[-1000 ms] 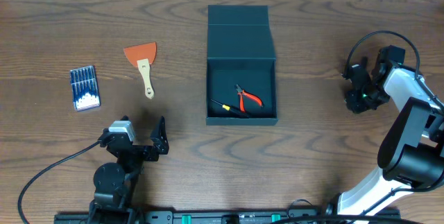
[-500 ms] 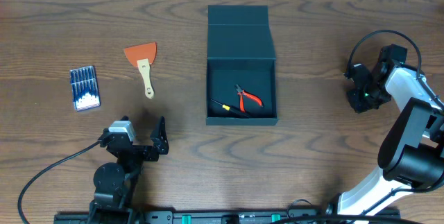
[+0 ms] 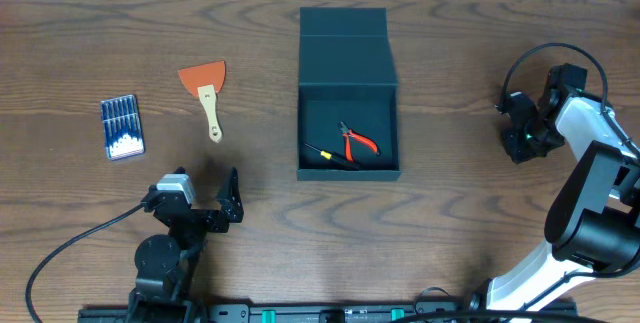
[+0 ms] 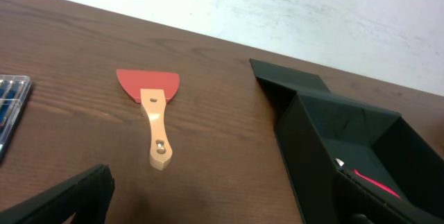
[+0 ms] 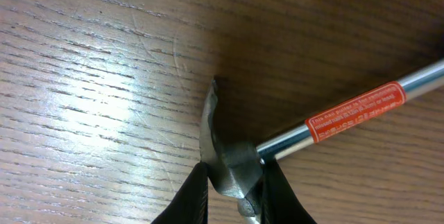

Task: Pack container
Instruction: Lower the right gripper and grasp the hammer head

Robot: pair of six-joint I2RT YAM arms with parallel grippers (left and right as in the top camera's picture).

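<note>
The container point(image 3: 348, 38), a dark teal-black box, lies open at the table's middle with its lid flap folded back. Red-handled pliers point(image 3: 357, 142) and a small yellow-and-black screwdriver point(image 3: 325, 153) lie inside it. At the right, my right gripper point(image 3: 520, 141) points down at the table. In the right wrist view its jaws point(image 5: 232, 182) are shut on the steel head of a hammer point(image 5: 229, 158), whose shaft carries a red label point(image 5: 355, 111). My left gripper point(image 3: 200, 201) rests open near the front left, holding nothing, its fingers point(image 4: 76, 196) wide apart.
A scraper point(image 3: 207, 93) with an orange blade and wooden handle lies left of the container, also in the left wrist view point(image 4: 154, 109). A small blue case of white-tipped bits point(image 3: 122, 127) sits at the far left. The right arm's cable loops above it.
The right gripper's jaws have closed in on the hammer head, and the wrist shifted very slightly. The left arm and the other objects have not moved.
</note>
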